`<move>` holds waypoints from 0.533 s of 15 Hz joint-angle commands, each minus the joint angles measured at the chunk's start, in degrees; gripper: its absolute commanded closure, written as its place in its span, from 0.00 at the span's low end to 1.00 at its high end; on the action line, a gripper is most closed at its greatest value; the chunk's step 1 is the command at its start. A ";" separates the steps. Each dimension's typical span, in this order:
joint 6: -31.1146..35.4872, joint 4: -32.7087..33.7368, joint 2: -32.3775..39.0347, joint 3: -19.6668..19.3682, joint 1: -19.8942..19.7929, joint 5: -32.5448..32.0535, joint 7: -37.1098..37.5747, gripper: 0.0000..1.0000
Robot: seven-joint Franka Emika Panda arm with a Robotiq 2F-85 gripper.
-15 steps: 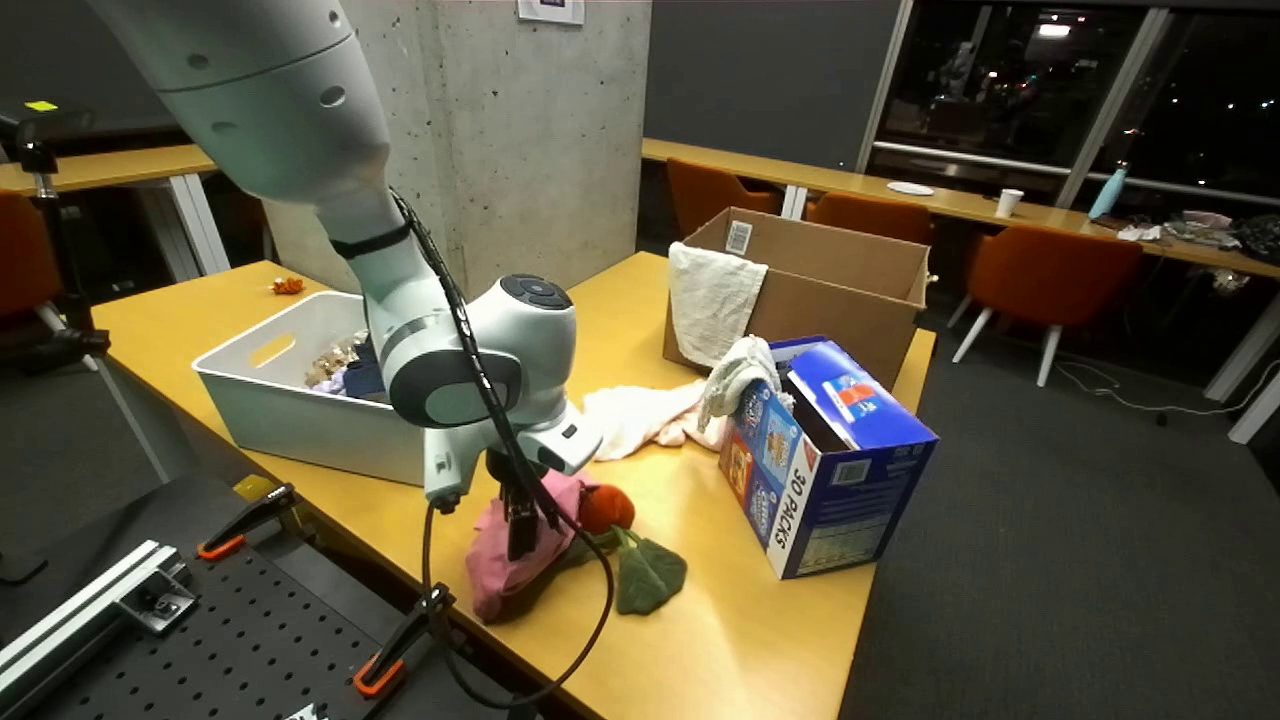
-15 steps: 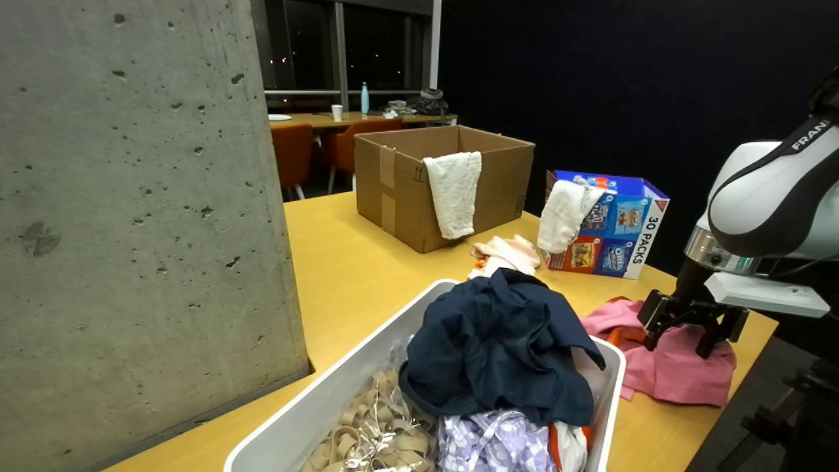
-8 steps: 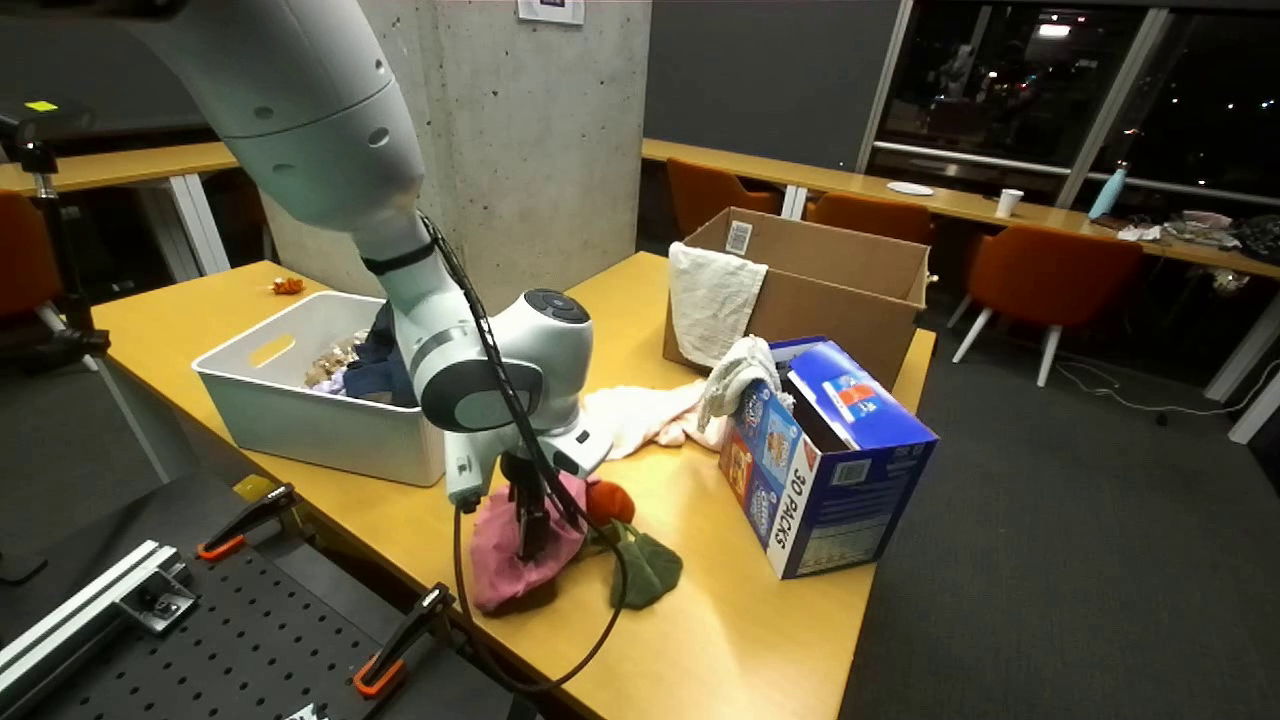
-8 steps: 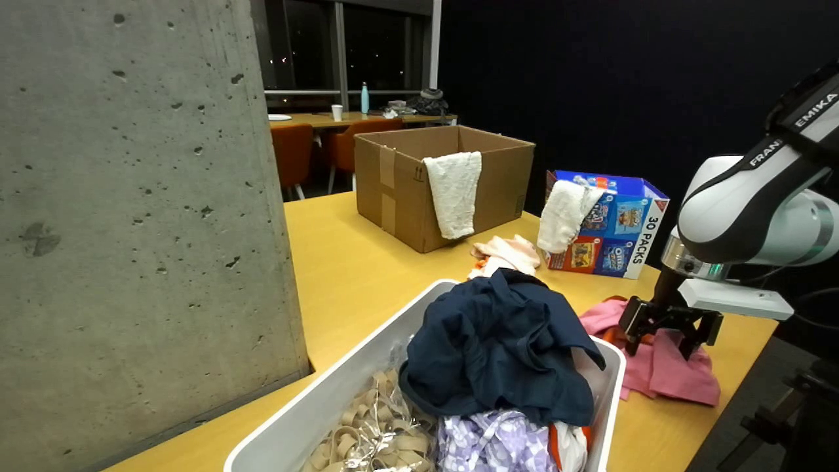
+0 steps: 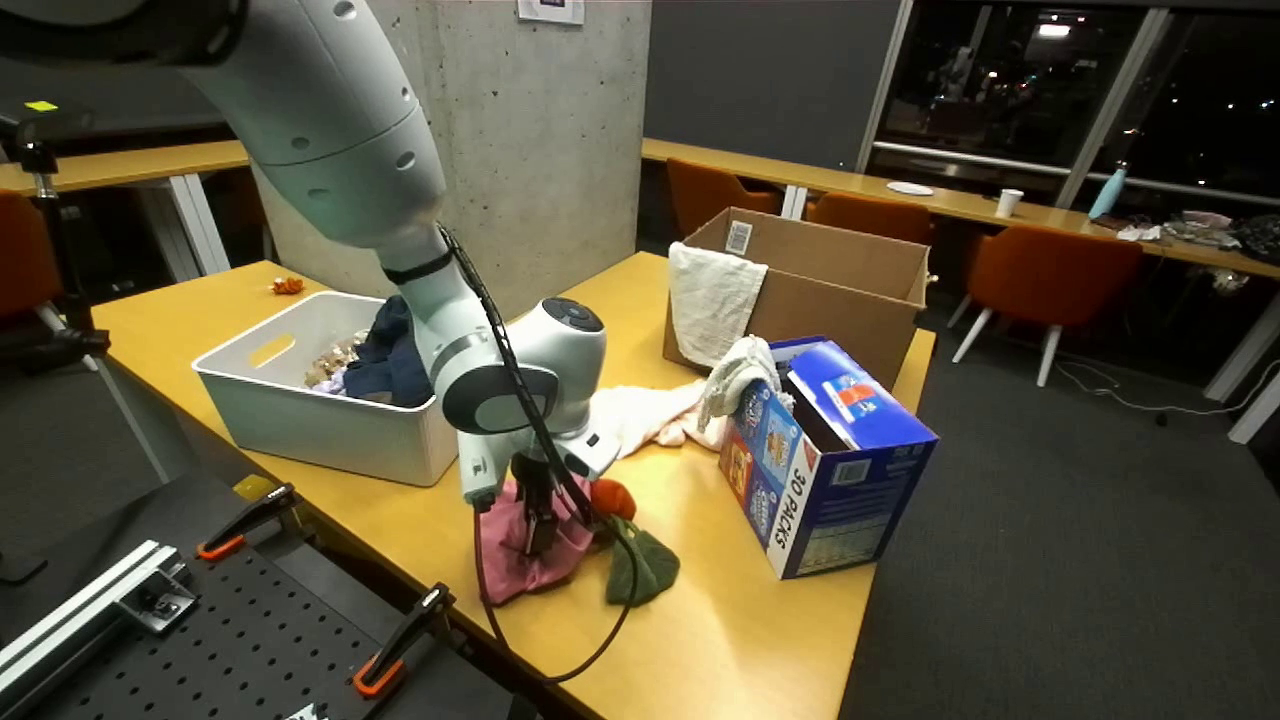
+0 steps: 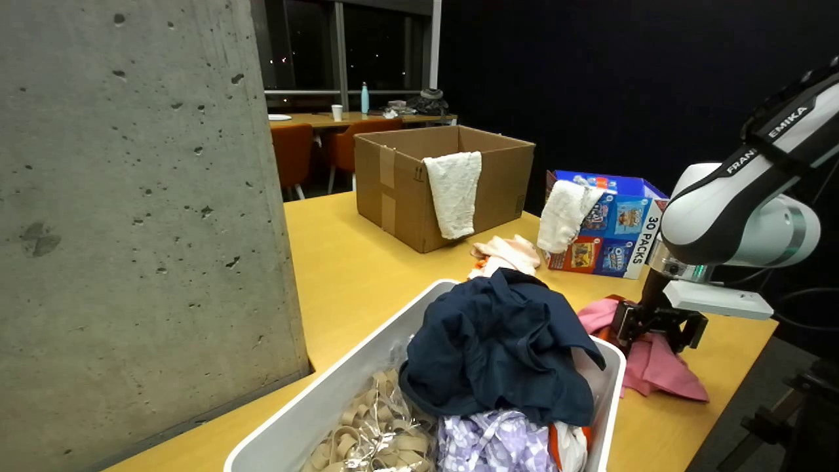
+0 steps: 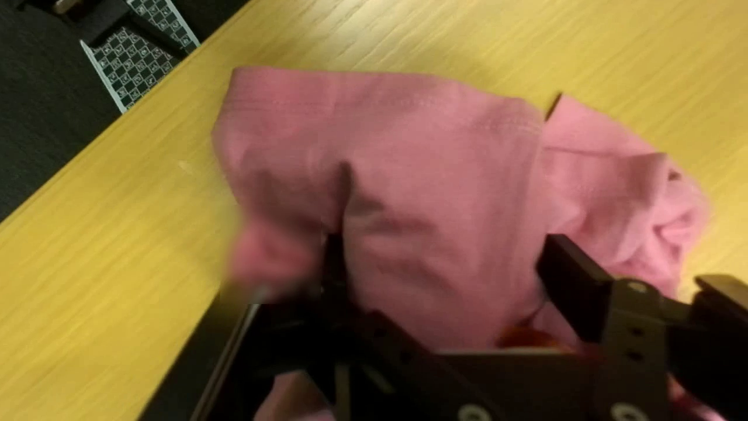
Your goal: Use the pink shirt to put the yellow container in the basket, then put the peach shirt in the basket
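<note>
The pink shirt [image 5: 510,575] lies crumpled on the table; it also shows in an exterior view [image 6: 665,377] and the wrist view [image 7: 432,158]. My gripper [image 5: 540,540] points down over it, also seen in an exterior view [image 6: 655,337]. In the wrist view the fingers [image 7: 444,251] are wide apart, with shirt fabric between them and the left finger pressed into a fold. The yellow container is not visible. The basket, a white-grey bin [image 5: 330,440], also shows in an exterior view [image 6: 615,387]. The peach shirt [image 5: 640,415] lies behind the gripper, also visible in an exterior view [image 6: 508,252].
A red-orange item [image 5: 612,498] and a green leaf-like piece [image 5: 645,568] lie beside the pink shirt. A blue snack box [image 5: 850,510] and a cardboard box [image 6: 406,216] hold draped white cloths. The basket contains navy cloth [image 6: 491,347] and bagged items. A concrete pillar [image 6: 144,229] stands nearby.
My gripper has moved over the table away from its near edge, rightward in an exterior view. The pink shirt has shifted and bunched along with it, and the green piece has moved slightly.
</note>
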 commanded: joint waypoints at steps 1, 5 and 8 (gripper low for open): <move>-1.95 1.84 0.47 -0.22 0.12 0.09 0.39 0.47; -2.11 1.33 -0.51 -0.53 0.32 -0.04 0.64 0.67; -2.24 0.60 -1.50 -1.01 0.61 -0.27 1.08 0.69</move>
